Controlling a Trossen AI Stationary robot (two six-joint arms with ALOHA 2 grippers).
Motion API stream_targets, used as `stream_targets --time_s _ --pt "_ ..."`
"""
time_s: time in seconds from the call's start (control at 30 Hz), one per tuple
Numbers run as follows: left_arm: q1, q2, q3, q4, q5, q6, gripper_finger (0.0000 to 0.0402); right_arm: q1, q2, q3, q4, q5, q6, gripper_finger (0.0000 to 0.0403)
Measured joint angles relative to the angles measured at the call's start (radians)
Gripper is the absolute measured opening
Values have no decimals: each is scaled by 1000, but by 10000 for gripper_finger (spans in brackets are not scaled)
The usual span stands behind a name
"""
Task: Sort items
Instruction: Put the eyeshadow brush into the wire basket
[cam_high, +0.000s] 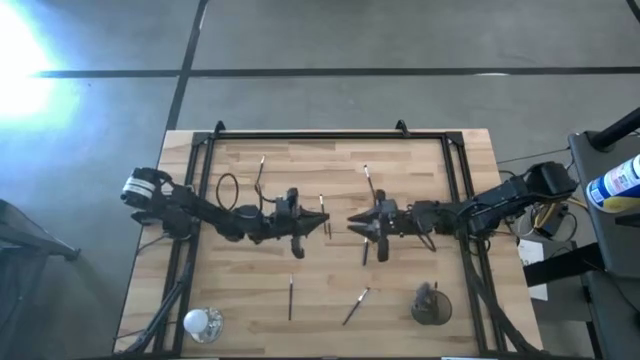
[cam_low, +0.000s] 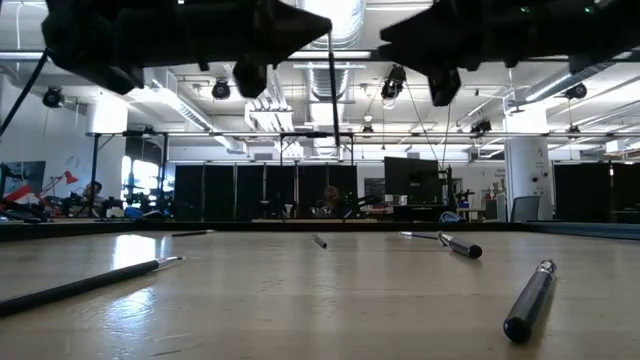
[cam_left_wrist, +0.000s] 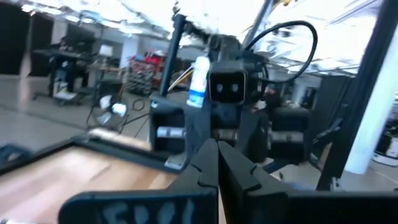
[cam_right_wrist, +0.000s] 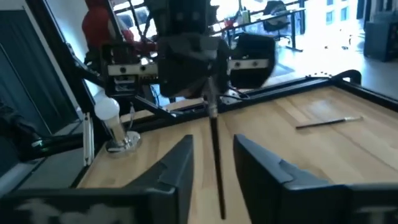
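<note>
**Two hands face to face, one stick between them**

From above, you see your left hand (cam_high: 322, 226) and right hand (cam_high: 352, 224) meeting at mid-surface (cam_high: 420, 170), a slim stick (cam_high: 324, 215) at the left fingertips. Other sticks lie scattered, one (cam_high: 290, 297) nearer the front edge.

At table height, the held stick hangs upright (cam_low: 331, 85) between both hands.

Your left wrist view shows its fingers (cam_left_wrist: 208, 163) clenched together.

Your right wrist view shows its fingers (cam_right_wrist: 180, 163) released, the stick (cam_right_wrist: 216, 155) standing beyond them.

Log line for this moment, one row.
left claw: shut on stick above table centre | right claw: open, short of hanging stick | rest: other sticks on table
</note>
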Motion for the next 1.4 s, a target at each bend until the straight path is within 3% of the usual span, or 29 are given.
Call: stream_targets --time_s 0.23,0.47,0.63,0.93,1.17,1.27,1.4 --pt "33 0 37 -3 89 24 0 -23 58 98 -57 -42 -33 164" --pt "35 -1 53 -9 101 55 0 -75 98 147 -59 -45 -53 167" --pt "37 -2 51 -10 101 69 0 -93 109 175 -55 -127 -56 147" --pt "43 -2 55 -7 101 76 0 -95 191 245 -62 -138 -59 98" --pt "43 -3 54 -8 90 43 1 -93 169 231 -73 -138 -60 19" --pt "43 -14 44 -20 70 11 8 -90 128 229 -155 -132 -59 16" --pt "43 -39 9 -24 43 -5 33 -51 33 229 -344 -39 -52 15"
